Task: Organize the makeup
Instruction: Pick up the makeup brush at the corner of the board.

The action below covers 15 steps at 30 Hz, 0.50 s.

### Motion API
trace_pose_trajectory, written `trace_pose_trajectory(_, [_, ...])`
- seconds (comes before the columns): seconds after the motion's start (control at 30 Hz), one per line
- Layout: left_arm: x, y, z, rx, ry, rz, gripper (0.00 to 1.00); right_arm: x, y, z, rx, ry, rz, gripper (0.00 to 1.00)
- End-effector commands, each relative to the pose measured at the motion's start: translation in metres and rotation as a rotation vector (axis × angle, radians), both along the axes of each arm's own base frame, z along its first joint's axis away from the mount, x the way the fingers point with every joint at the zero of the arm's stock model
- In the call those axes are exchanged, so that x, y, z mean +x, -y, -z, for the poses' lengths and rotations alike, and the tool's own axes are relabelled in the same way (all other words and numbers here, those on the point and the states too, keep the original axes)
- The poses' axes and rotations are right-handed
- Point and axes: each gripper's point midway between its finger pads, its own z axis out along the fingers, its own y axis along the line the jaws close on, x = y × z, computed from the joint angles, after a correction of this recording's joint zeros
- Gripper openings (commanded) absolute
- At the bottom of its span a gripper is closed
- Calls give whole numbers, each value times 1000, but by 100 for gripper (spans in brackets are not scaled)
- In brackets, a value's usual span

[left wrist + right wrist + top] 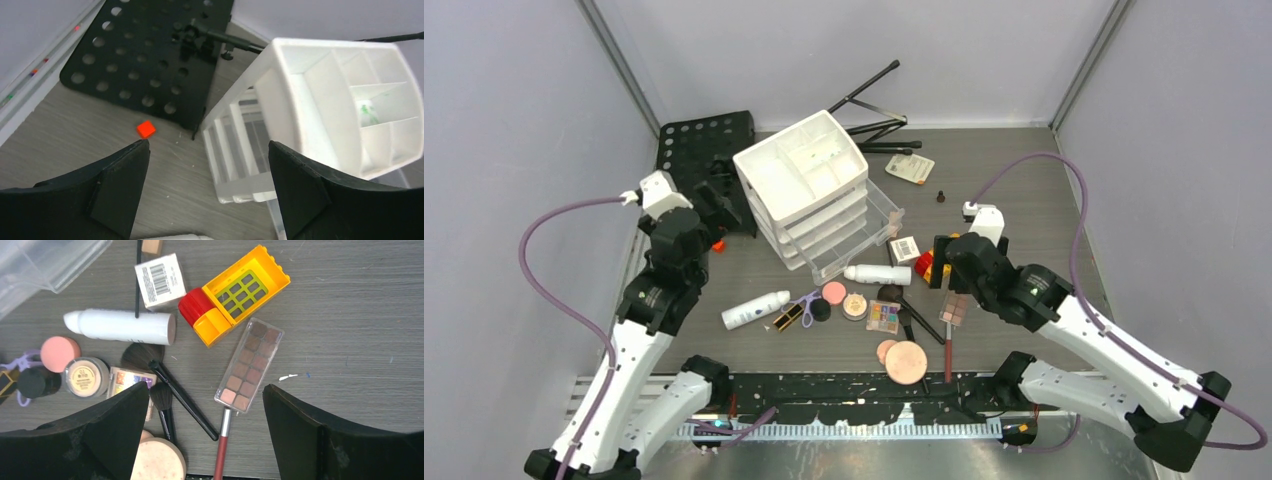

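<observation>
The makeup lies scattered in front of a white drawer organizer (809, 185): two white bottles (877, 274) (754, 310), a black-gold lipstick (788, 319), a pink compact (833, 292), a multicolour palette (883, 317), black brushes (914, 320) and a large peach compact (906, 362). My right gripper (205, 386) hangs open above a brown eyeshadow palette (250, 365), a red-handled brush (221, 450) and the black brushes (180, 395), holding nothing. My left gripper (208, 145) is open and empty over bare table beside the organizer's (300, 100) left corner.
A red-and-yellow block (235, 292) and a barcoded box (160, 279) lie beside the white bottle (125, 326). The organizer's clear bottom drawer (864, 235) is pulled out. A black perforated stand (150, 55) and a small red cube (146, 129) sit at the left rear.
</observation>
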Motion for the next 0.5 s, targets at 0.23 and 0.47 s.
trace_pose_trajectory(0.23, [5, -24, 62, 27, -6, -159, 90, -9, -22, 55, -73, -245, -30, 83])
trace_pose_trajectory(0.47, [9, -23, 93, 58, -53, -158, 88, -12, -29, 102, -90, -354, 20, 66])
